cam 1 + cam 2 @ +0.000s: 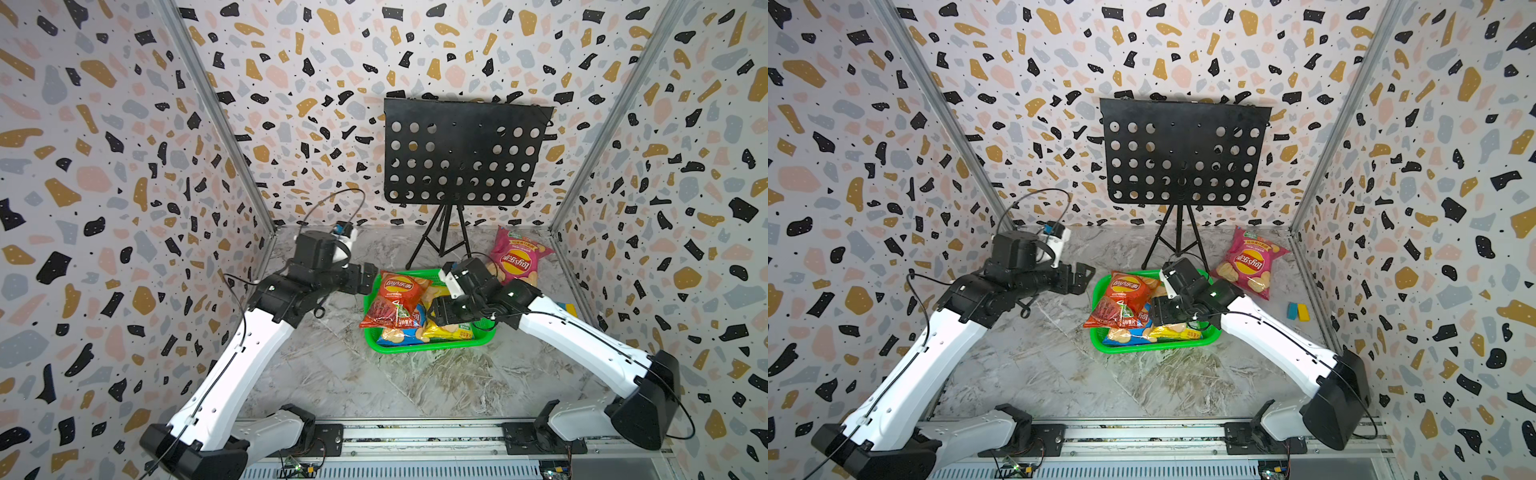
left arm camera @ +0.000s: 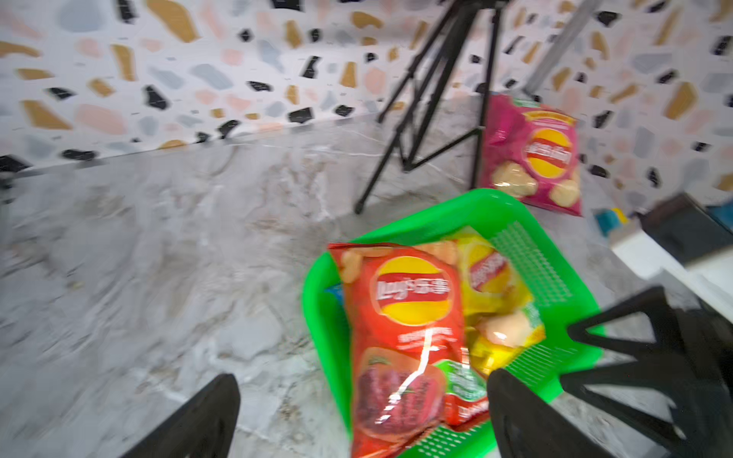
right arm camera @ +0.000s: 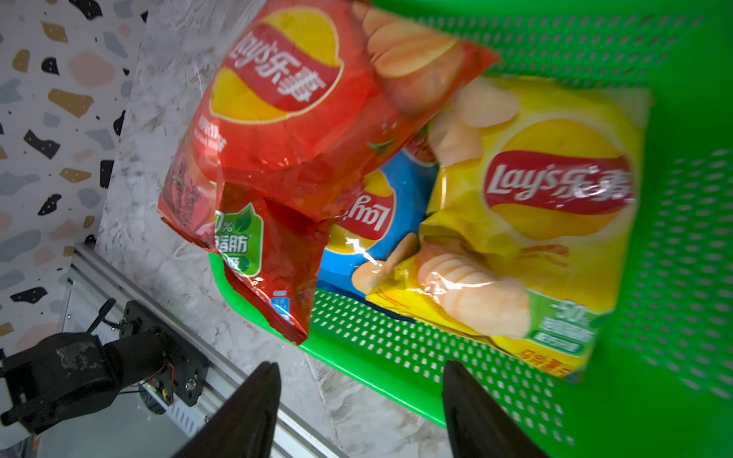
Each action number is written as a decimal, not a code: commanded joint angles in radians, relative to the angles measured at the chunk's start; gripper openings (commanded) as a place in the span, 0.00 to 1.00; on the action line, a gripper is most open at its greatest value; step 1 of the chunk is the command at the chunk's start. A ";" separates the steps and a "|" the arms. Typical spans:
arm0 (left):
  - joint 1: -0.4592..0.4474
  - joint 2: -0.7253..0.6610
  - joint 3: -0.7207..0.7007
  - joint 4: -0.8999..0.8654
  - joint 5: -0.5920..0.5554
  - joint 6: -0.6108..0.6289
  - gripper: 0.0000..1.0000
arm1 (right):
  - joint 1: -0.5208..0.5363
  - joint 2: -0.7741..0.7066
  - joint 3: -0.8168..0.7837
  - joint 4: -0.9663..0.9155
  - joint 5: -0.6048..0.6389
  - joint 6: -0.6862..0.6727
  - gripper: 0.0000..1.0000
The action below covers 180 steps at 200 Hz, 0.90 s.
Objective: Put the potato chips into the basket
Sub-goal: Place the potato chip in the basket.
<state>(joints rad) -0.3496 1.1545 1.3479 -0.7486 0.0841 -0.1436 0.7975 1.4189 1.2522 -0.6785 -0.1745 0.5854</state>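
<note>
Top views first. The bright green mesh plastic basket [image 1: 399,349] sits mid-counter, and it's filling up. The glossy red Lay's chip bag [image 1: 395,303] lies on top, its lower end drooping over the basket's rim on the left arm's side. The blue Lay's bag [image 1: 399,337] and the yellow Lay's bag [image 1: 449,331] sit inside, under and beside it. The left fingers [image 1: 368,277] hover just beside the basket's rim, and the right fingers [image 1: 438,313] hang over the basket. Behind the basket, close by its right corner, the magenta-pink Lay's bag [image 1: 515,259] lies on the grey marble counter [image 1: 332,374]. That's the one left out.

The left wrist view is blurred, but the left fingers [image 2: 190,420] clearly stand wide apart and grip nothing. The red bag lies free in the basket below them.

In the right wrist view the right fingers [image 3: 246,416] are spread too, and empty, above the basket's rim. Red lies on blue there, with yellow alongside.

My call: three of four are in and one is still to go. The red bag's overhang may want a nudge.
</note>
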 commanded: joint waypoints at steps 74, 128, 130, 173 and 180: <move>0.130 -0.093 -0.403 -0.046 0.131 0.216 1.00 | 0.044 0.079 -0.015 0.127 -0.162 0.037 0.66; 0.129 -0.083 -0.434 -0.018 0.225 0.228 0.97 | 0.045 0.116 -0.016 0.156 -0.146 0.008 0.35; 0.129 -0.084 -0.435 -0.017 0.221 0.227 0.96 | 0.045 0.114 -0.016 0.154 -0.143 0.004 0.34; 0.129 -0.084 -0.446 0.012 0.127 0.209 0.99 | 0.045 0.093 -0.010 0.076 -0.105 -0.069 0.02; 0.129 -0.083 -0.446 0.015 0.110 0.207 0.99 | 0.045 0.087 -0.009 0.061 -0.099 -0.083 0.01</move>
<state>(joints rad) -0.2234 1.0782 0.9112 -0.7761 0.2489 0.0647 0.8394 1.5436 1.2381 -0.5510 -0.3103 0.5629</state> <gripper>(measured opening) 0.987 0.040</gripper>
